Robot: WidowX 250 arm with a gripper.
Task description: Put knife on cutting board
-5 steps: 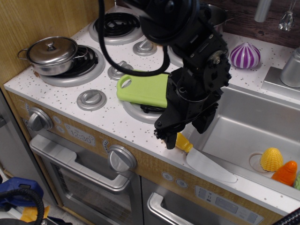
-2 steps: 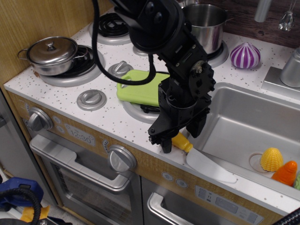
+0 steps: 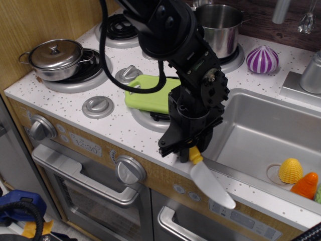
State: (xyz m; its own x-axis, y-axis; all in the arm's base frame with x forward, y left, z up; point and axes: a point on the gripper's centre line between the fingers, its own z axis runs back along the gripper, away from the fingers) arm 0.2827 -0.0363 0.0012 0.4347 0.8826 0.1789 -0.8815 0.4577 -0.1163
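Gripper: the black gripper [image 3: 184, 150] is at the front edge of the counter, low, with its fingers pressed together on the yellow handle of the knife.
Knife: the knife [image 3: 208, 176] has its handle at the gripper; the pale blade points down and to the right, and it sticks out past the counter edge, over the front panel of the toy kitchen. The blade is tilted, not flat on the counter.
Cutting board: the green cutting board [image 3: 148, 94] lies on the stove top, partly on the front right burner, behind the gripper. Its handle loop with the hole points to the left. The arm hides its right end. The knife is apart from the board.
Counter: the white speckled counter [image 3: 65, 103] holds the stove and the sink.
Small pot: a steel pot with lid [image 3: 55, 58] stands on the left burner.
Big pot: an open steel pot [image 3: 218, 28] stands on the back burner, behind the arm.
Sink: the sink [image 3: 261, 135] is to the right of the gripper; inside it a yellow toy [image 3: 290, 170] and an orange toy [image 3: 306, 185] lie near the right edge of the view.
Purple thing: a purple and white striped toy [image 3: 262, 59] is on the counter behind the sink.
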